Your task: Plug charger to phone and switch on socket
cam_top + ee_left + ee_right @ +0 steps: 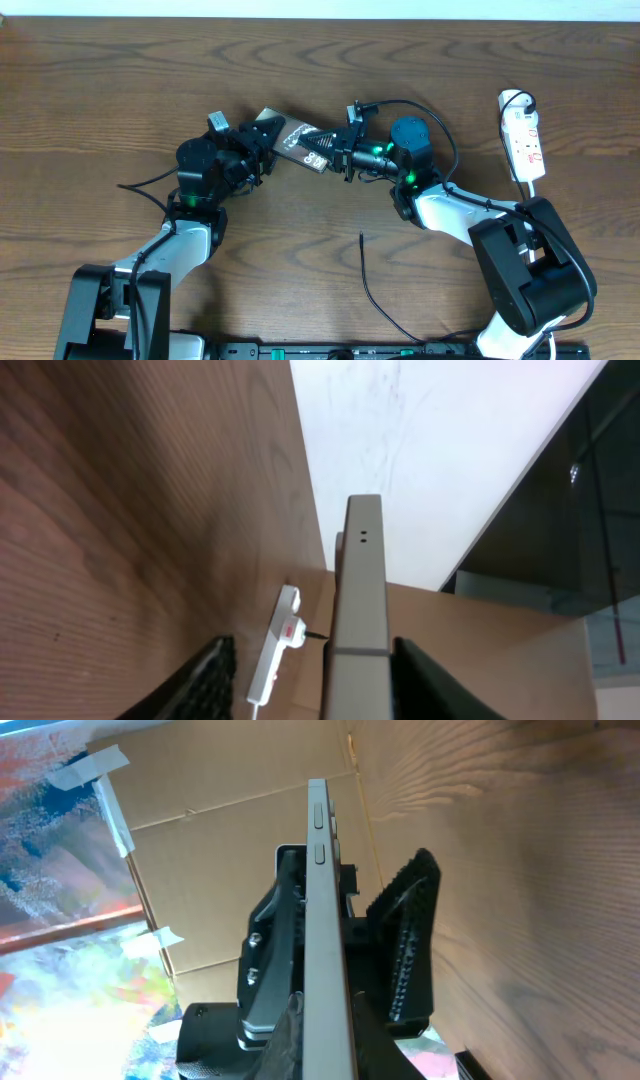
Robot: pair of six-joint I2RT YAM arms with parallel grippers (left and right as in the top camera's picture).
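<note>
The phone (300, 143) is held off the table, tilted, between my two grippers near the centre. On its right end my right gripper (335, 155) is shut; the right wrist view shows the phone (318, 900) edge-on between my right gripper's (325, 1020) jaws. My left gripper (268, 135) straddles the left end. In the left wrist view the phone (360, 610) touches the right finger, with a wide gap to the left finger (205, 680). The white socket (522, 140) lies far right. The charger (366, 275) lies loose on the table, its tip pointing away.
A thick black robot cable (432, 112) loops above the right arm. Both arm bases (110, 305) stand at the near table edge. Brown cardboard (230, 830) stands beyond the table. The socket (275, 650) shows between the left fingers.
</note>
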